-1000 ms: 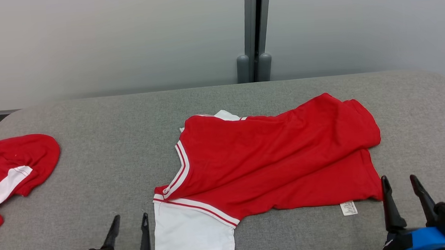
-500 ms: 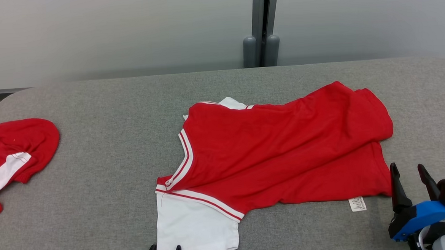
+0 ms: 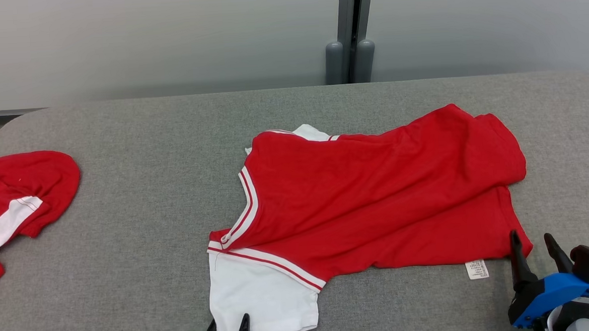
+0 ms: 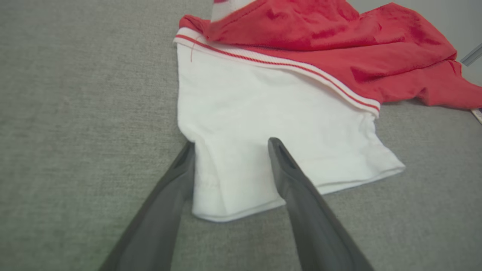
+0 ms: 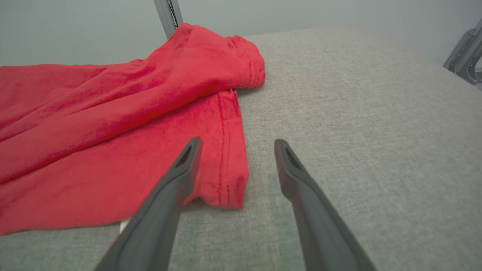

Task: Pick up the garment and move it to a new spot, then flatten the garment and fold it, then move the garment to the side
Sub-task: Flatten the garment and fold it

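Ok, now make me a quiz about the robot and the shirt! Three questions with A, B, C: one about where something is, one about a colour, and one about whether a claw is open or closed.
1. Where is the left claw?
A. At the white sleeve
B. On the paper tag
C. Up by the wall

2. What colour is most of the shirt?
A. Blue
B. Red
C. Green

3. How is the right claw?
A. Shut on the shirt
B. Open
C. Shut on nothing

Answers:
1 A, its fingers straddle a corner of the white sleeve on the grey table.
2 B, the body is red, with a white sleeve and striped trim.
3 B, its fingers stand apart at the red hem corner, gripping nothing.
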Tool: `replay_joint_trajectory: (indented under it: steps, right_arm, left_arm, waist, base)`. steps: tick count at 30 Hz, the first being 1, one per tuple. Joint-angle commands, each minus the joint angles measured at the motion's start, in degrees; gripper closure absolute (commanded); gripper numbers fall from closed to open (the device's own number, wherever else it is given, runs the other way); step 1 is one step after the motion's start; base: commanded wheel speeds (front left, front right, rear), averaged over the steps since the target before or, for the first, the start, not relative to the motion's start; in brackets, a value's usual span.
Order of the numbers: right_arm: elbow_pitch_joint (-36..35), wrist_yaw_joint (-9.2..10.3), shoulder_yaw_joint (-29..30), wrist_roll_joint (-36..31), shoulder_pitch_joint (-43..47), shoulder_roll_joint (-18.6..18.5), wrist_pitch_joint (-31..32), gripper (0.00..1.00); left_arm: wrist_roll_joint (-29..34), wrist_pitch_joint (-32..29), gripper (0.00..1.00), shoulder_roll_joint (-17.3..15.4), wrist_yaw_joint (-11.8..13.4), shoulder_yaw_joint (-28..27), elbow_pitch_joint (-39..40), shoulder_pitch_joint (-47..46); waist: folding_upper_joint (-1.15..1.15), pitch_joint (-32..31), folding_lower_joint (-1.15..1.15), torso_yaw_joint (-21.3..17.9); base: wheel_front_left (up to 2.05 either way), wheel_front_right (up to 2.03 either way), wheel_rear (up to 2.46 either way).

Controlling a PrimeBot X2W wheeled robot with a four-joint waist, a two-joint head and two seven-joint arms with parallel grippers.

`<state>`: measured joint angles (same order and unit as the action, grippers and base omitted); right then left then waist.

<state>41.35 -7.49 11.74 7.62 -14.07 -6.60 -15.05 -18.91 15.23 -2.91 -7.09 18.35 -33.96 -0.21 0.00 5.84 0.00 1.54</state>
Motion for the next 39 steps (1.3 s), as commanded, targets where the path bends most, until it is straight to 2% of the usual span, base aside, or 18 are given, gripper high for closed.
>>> replay_joint_trajectory:
  steps: [1, 2, 3, 20, 21, 22, 23, 24, 32, 37, 39]
  right_arm:
    - [0.4, 0.0, -0.1, 0.2, -0.8, 0.0, -0.2, 0.0]
    - [0.8, 0.0, 0.0, 0.6, -0.9, 0.1, -0.2, 0.0]
    - [1.1, 0.0, 0.0, 0.9, -0.9, 0.1, -0.2, 0.0]
    - [9.7, 0.0, -0.7, 7.6, -3.0, 1.3, -0.1, 0.0]
    - [10.1, 0.0, -1.4, 8.1, -3.0, 1.7, 0.0, 0.1]
    - [10.3, -0.01, -2.1, 8.6, -3.1, 2.1, 0.0, 0.25]
    - [10.1, -0.01, -2.8, 9.0, -3.1, 2.3, 0.0, 0.83]
    - [9.5, -0.01, -3.5, 9.4, -3.0, 2.3, 0.0, 1.0]
    - [-0.2, 0.0, -4.6, 10.2, 1.4, 1.6, -0.1, 1.0]
    - [-10.3, 0.0, -5.0, 10.5, 7.2, 1.0, -0.1, 1.0]
    - [-15.2, 0.0, -5.8, 10.4, 9.7, 0.6, -0.1, 1.0]
  left_arm:
    - [-0.7, -0.2, 0.67, 0.0, 0.1, 0.0, -0.7, -0.6]
    - [-0.9, -0.2, 0.98, 0.0, 0.1, 0.1, -1.1, -0.8]
    - [-0.8, -0.2, 1.0, 0.0, 0.1, 0.3, -1.6, -1.0]
    - [-0.2, -0.1, 1.0, 0.0, -0.1, -0.6, 2.8, -2.4]
    - [-0.2, -0.1, 1.0, 0.0, -0.1, -0.6, 3.1, -2.3]
    - [-0.2, -0.1, 1.0, 0.0, -0.1, -0.5, 3.3, -2.2]
    - [-0.2, -0.1, 1.0, 0.0, 0.0, -0.4, 3.5, -2.1]
    - [-0.2, -0.1, 1.0, 0.0, 0.0, -0.4, 3.7, -2.0]
    - [-0.6, -0.1, 1.0, 0.0, 0.2, -1.7, 7.1, -1.4]
    - [0.3, -0.1, 1.0, -0.1, 0.2, -3.8, 12.2, -0.4]
    - [-1.1, -0.1, 1.0, -0.1, 0.0, -5.0, 15.8, -0.1]
  waist:
    - [0.0, 0.0, 0.0, 0.0]
    - [0.0, 0.0, 0.0, 0.1]
    - [0.0, 0.0, 0.0, 0.1]
    - [0.0, 0.4, 0.0, 1.9]
    - [0.0, 0.4, 0.0, 2.0]
    - [0.0, 0.3, 0.0, 2.0]
    - [0.0, 0.3, 0.0, 2.1]
    - [0.0, 0.4, 0.0, 2.1]
    - [0.0, -1.1, 0.0, 1.7]
    - [0.0, -2.7, 0.0, 1.6]
    - [0.0, -3.1, 0.0, 1.3]
  base:
    - [0.0, 0.0, 0.0]
    - [0.0, 0.0, 0.0]
    - [0.0, 0.0, 0.0]
    - [0.0, 0.0, 0.0]
    - [0.0, 0.0, 0.0]
    - [0.0, 0.0, 0.0]
    - [0.0, 0.0, 0.0]
    - [0.0, 0.0, 0.0]
    - [0.0, 0.0, 0.0]
    - [0.0, 0.0, 0.0]
    - [0.0, 0.0, 0.0]
